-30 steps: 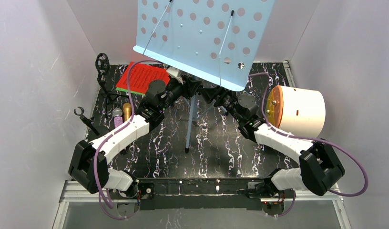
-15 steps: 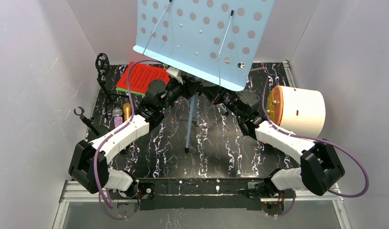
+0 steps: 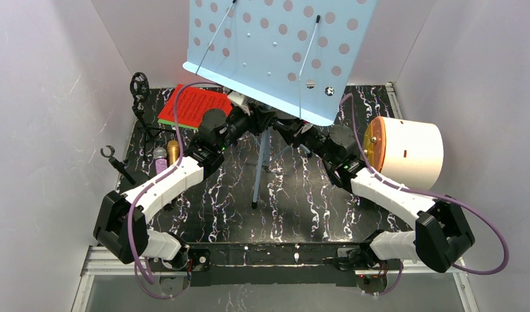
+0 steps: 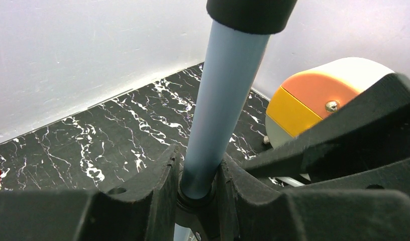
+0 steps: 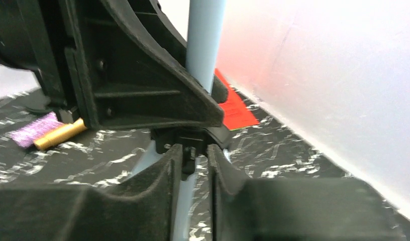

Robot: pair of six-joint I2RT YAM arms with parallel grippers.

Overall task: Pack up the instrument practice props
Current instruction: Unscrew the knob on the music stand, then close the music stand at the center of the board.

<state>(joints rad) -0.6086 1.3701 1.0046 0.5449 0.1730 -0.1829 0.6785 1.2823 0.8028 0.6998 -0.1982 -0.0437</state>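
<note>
Right end effector (image 5: 193, 156) is beside the left end effector (image 4: 198, 173); the left pinches the rack (image 3: 275, 45) stem, while the right is opening.

No text, label, brand or number can be read in any view; the red score sheet (image 3: 194, 106), at the far left corner of the bench (image 3: 301, 195), carries fine marks too small to make out.
</note>
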